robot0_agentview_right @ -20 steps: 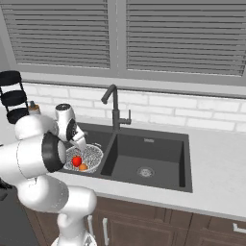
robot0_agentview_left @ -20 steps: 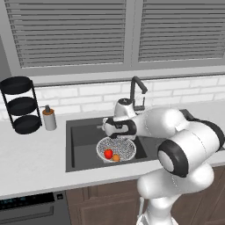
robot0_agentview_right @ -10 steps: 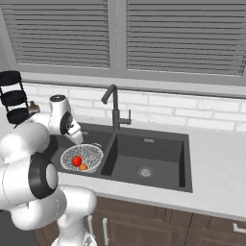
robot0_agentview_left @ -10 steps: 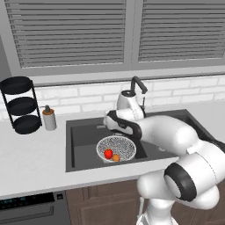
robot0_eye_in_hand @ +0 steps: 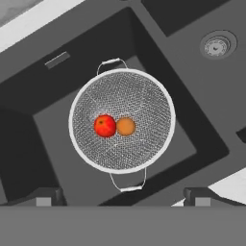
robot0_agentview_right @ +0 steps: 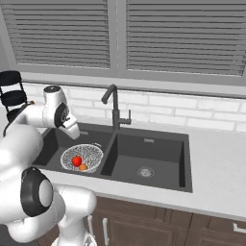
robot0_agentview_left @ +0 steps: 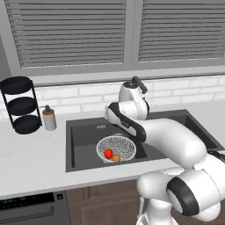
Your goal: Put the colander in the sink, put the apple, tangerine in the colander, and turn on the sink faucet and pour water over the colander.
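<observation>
Room: rendered kitchen, pale counter (robot0_agentview_left: pixel 30 160) under a white brick backsplash and slatted window blinds.
Far left: black three-tier rack (robot0_agentview_left: pixel 21 104) on the counter, with a white pump bottle (robot0_agentview_left: pixel 48 117) just beside it.
Sink: dark double-basin sink (robot0_agentview_right: pixel 158 139) set into the counter; each basin has a round drain, the right one bare (robot0_agentview_right: pixel 145 171).
Colander: the colander (robot0_agentview_left: pixel 116 147) sits on the floor of the left basin, one wire handle toward the window wall and one toward the room.
Fruit: the apple (robot0_eye_in_hand: pixel 104 126) and the tangerine (robot0_eye_in_hand: pixel 126 126) lie touching, side by side, near the middle of the mesh.
Faucet: the sink faucet (robot0_agentview_right: pixel 115 108) stands at the back rim above the divider between the basins; its spout bends out toward the room and its small lever (robot0_agentview_right: pixel 127 121) sticks out to the right.
Jaws: the gripper (robot0_eye_in_hand: pixel 120 196) is spread wide and holds nothing; it hangs above the colander, looking down into it.
Stage: judged from this, the colander and both fruits are placed; turning on the water is left.
Key relation: the lever lies to the right of the jaws and behind them, toward the wall, near the height of the wrist, so the next reach probably goes right and back rather than down.
</observation>
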Tool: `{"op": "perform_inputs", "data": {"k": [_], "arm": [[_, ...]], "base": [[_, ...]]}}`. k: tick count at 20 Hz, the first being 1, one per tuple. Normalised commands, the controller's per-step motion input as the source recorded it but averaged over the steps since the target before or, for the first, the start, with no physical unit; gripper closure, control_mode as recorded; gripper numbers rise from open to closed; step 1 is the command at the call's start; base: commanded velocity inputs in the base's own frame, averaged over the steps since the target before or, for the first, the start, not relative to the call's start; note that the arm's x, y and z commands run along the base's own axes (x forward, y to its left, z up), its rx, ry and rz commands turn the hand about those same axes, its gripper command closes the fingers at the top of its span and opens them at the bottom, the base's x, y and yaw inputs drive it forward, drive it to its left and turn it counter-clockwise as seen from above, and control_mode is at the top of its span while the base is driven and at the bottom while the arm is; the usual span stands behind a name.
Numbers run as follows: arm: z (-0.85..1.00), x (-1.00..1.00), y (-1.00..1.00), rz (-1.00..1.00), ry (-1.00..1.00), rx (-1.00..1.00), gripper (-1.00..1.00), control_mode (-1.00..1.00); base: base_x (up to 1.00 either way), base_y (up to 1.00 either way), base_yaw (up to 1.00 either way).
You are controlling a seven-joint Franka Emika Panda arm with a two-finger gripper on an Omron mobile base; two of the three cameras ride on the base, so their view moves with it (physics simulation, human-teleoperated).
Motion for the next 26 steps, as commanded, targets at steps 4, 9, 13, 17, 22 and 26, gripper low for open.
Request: {"op": "perform_inputs", "data": {"k": [4,9,13,17,22,26], "arm": [[0.44,-0.29,0.0,0.03,0.0,0.0,-1.0,-1.0],[0.46,-0.04,0.0,0.04,0.0,0.0,-1.0,-1.0],[0.45,-0.01,-0.05,0.04,0.01,0.0,-1.0,-1.0],[0.29,-0.09,-0.26,0.04,0.0,0.0,-1.0,-1.0],[0.23,-0.17,-0.26,0.02,0.0,0.0,-1.0,-1.0],[0.27,-0.09,-0.19,0.02,0.0,0.0,-1.0,-1.0]], "base": [[0.0,0.0,0.0],[0.0,0.0,0.0],[0.0,0.0,0.0],[0.0,0.0,0.0],[0.0,0.0,0.0],[0.0,0.0,0.0]]}}
